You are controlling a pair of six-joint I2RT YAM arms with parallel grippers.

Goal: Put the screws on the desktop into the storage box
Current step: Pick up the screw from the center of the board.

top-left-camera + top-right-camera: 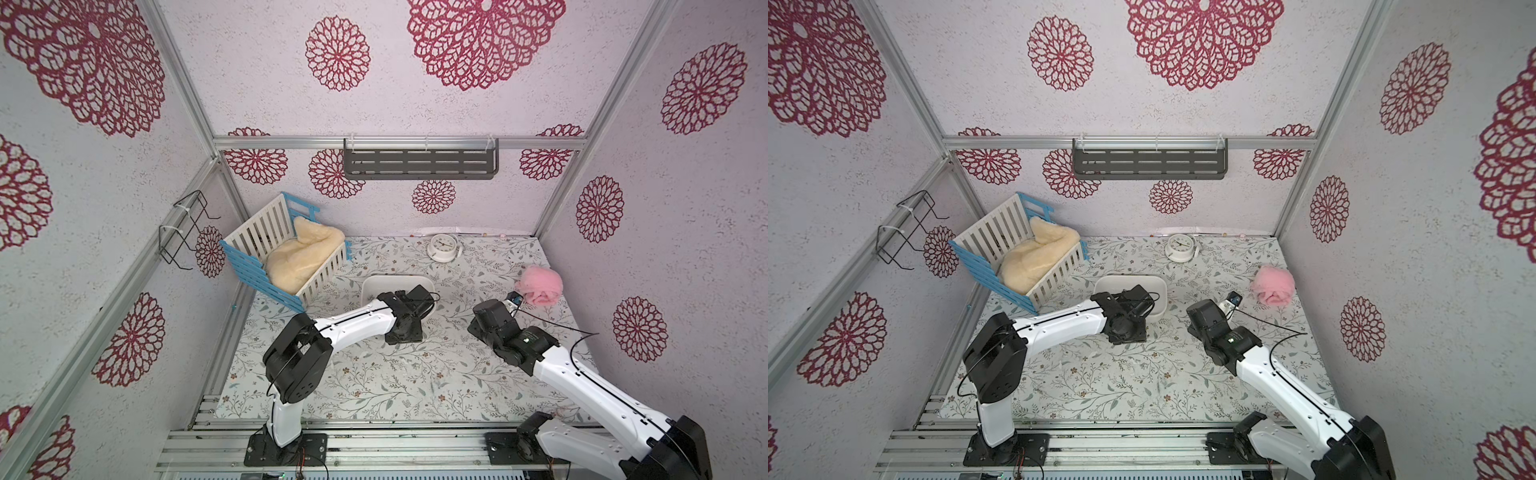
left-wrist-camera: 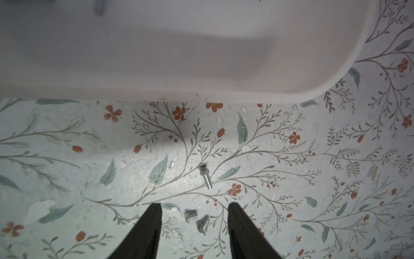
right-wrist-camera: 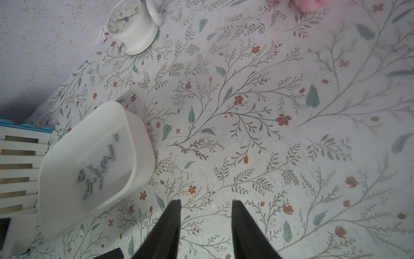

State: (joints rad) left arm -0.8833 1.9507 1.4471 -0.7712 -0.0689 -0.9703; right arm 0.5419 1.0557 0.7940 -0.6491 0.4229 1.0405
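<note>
Step in hand, we judge: picking up last screws [image 2: 197,220] off counter [image 2: 67,157]. We see left hand [image 2: 195,204] half open, gripping nothing, fingers [image 2: 145,231] either side of two. Third screw [image 2: 206,177] just beyond, near storage box [image 2: 156,95] wall. Box left of centre, stored screws [image 3: 98,170] inside; right hand [image 3: 205,200] part open, empty, right of box. Next: lower, pinch one screw, lift over wall. Writing: clock [image 3: 130,24] numerals only, perhaps too blurred; no brand.

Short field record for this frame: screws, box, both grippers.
box: holds about a dozen screws
desktop: three loose screws beside box
left gripper: open, two loose screws between its fingers
right gripper: open, empty, over bare desktop
task: unfinished
</note>
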